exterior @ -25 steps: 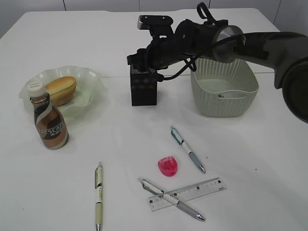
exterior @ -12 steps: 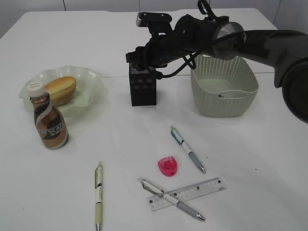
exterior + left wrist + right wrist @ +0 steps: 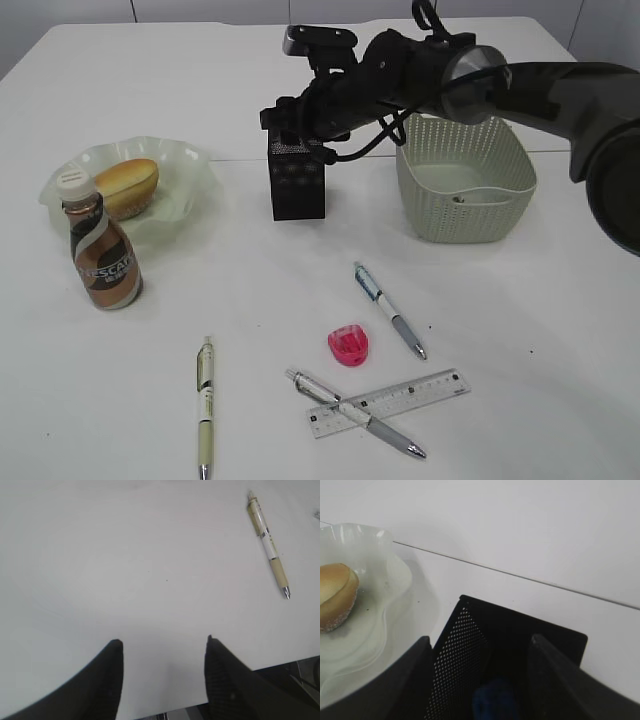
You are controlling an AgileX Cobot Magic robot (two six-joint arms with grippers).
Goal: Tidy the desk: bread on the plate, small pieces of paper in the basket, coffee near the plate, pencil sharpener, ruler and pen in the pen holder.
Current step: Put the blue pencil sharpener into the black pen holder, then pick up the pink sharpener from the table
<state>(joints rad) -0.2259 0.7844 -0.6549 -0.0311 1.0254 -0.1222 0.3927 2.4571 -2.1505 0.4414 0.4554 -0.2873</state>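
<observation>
My right gripper [image 3: 297,128] hovers over the black mesh pen holder [image 3: 298,182], open, its jaws spanning the mouth [image 3: 480,637]. A dark blue thing [image 3: 495,702] lies inside the holder, free of both fingers. The bread [image 3: 127,186] rests on the green plate [image 3: 190,160], with the coffee [image 3: 101,250] beside it. On the desk [image 3: 520,330] lie the pink pencil sharpener [image 3: 349,346], the ruler [image 3: 395,400] and three pens [image 3: 205,405] [image 3: 390,310] [image 3: 355,412]. My left gripper [image 3: 163,640] is open over bare desk near a pen [image 3: 268,545]. No small pieces of paper show.
The basket [image 3: 465,185] stands right of the pen holder, under the right arm. One pen lies across the ruler's left end. The desk's front edge [image 3: 260,665] runs just beside the left gripper.
The right gripper stayed over the pen holder and its jaws spread wider. The left gripper has not moved.
</observation>
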